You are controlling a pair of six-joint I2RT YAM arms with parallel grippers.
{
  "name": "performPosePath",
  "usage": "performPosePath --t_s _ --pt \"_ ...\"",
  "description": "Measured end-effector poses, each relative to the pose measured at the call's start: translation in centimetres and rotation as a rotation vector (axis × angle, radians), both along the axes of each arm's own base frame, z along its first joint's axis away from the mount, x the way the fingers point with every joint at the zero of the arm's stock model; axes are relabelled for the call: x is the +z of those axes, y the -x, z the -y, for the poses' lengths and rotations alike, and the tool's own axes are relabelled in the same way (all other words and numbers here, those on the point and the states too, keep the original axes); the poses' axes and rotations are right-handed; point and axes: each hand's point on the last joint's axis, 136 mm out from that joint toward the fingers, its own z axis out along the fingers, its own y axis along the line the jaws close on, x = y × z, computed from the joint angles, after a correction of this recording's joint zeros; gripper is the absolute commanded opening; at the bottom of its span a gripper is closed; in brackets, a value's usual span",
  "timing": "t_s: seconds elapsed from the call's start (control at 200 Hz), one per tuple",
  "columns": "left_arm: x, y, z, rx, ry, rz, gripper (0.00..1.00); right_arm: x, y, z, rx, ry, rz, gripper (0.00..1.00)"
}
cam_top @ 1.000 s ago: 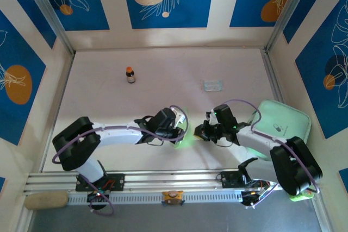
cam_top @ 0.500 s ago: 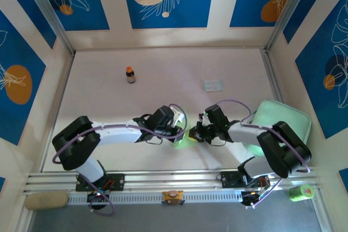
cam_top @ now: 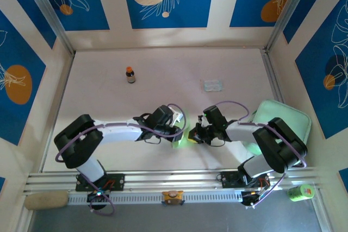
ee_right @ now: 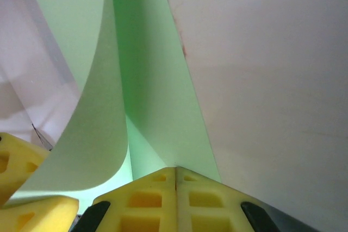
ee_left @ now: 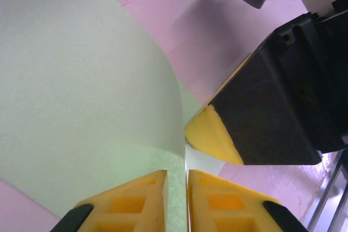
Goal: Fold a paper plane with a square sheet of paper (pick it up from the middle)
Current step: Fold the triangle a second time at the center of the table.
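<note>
Paper (cam_top: 184, 139) lies before bottle (cam_top: 130, 74), left of tray (cam_top: 284, 119)

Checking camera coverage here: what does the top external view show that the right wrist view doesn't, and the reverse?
Top external, alone of the two: the brown bottle, the clear packet and the mint tray. Right wrist, alone of the two: the right gripper shut on the square sheet of paper, with one flap curling up. Shared: the green sheet at the right gripper's tip.
</note>
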Motion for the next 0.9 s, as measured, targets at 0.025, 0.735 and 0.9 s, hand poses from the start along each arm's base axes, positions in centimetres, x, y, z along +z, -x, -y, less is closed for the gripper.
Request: performPosePath --t_s 0.025,0.735,0.9 --pt "-0.1 0.0 -0.1 -0.002 -0.006 0.001 0.15 0.0 0.0 0.0 0.0 0.0 0.0 0.03" --pt "-1.1 -1.3 -0.8 -0.035 -0.128 0.066 0.05 0.0 0.0 0.2 -0.001 0.023 -0.014 0.02" --pt "-1.1 -1.8 -1.0 -0.046 -0.17 0.087 0.05 0.0 0.0 0.2 0.003 0.027 -0.015 0.02"
